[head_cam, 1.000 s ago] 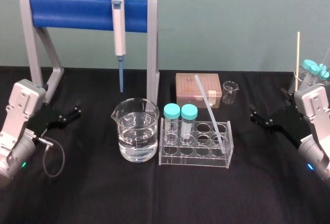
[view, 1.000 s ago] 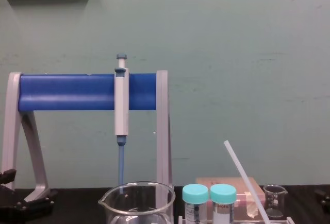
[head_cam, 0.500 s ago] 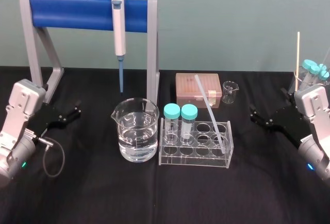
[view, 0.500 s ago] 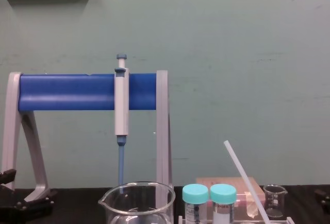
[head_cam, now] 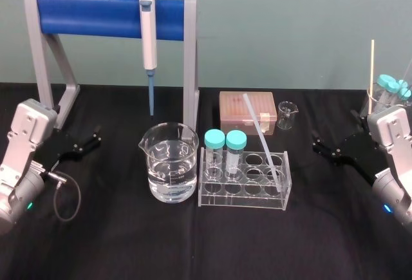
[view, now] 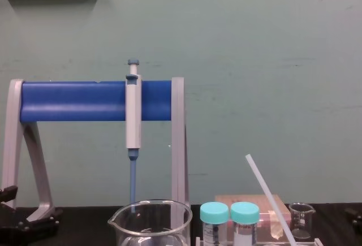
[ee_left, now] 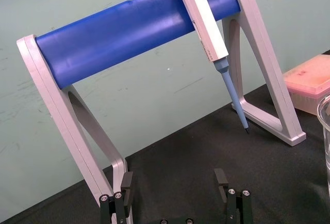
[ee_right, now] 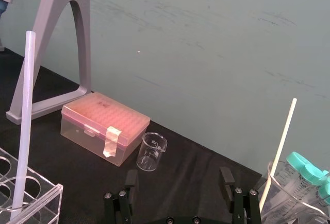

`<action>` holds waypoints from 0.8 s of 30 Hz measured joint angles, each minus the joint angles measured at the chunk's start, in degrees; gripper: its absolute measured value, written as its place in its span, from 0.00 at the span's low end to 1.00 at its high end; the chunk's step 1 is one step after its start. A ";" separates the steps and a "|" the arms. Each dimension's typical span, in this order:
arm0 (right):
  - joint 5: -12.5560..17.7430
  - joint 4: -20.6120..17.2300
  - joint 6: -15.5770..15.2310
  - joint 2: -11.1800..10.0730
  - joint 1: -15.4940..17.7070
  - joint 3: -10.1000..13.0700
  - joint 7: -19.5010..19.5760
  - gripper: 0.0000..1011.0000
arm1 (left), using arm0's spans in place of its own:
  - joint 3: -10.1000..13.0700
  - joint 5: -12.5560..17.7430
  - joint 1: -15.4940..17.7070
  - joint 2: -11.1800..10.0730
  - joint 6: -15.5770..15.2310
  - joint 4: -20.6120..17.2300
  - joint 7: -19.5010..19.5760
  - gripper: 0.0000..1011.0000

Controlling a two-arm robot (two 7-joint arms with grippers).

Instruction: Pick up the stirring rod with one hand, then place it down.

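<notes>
Jaws stand apart and empty on both arms.

Head view: the left gripper (head_cam: 94, 138) sits low at the left of the desk (head_cam: 206, 241). The right gripper (head_cam: 317, 143) sits at the right, nearer the stirring rod (head_cam: 260, 133), which leans in the clear rack (head_cam: 244, 193).

Left wrist view: the open jaws face the pipette stand (ee_left: 129, 33).

Right wrist view: the rod rises from the rack, well apart from the gripper.

Chest view: the rod tilts beside the capped tubes (view: 215, 215).

A sideways pull on the leaning rod could tip the rack or knock the tubes, and so slim and smooth a rod may slip.
</notes>
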State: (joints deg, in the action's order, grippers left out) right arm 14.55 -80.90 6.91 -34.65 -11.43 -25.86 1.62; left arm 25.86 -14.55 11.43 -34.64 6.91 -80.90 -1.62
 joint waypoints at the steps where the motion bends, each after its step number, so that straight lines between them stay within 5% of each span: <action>1: 0.00 0.00 0.00 0.00 0.00 0.00 0.00 0.99 | 0.00 0.00 0.00 0.00 0.00 0.00 0.00 0.99; 15: 4.06 -1.63 -0.14 0.78 1.24 3.59 -2.73 0.99 | 0.00 0.00 0.00 0.00 0.00 0.00 0.00 0.99; 24: 13.16 -6.23 -4.14 1.61 2.03 7.83 -9.17 0.99 | 0.00 0.00 0.00 0.00 0.00 0.00 0.00 0.99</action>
State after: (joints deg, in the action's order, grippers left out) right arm 27.71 -87.13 2.76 -33.03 -9.40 -18.03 -7.55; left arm 25.86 -14.55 11.43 -34.65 6.91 -80.90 -1.62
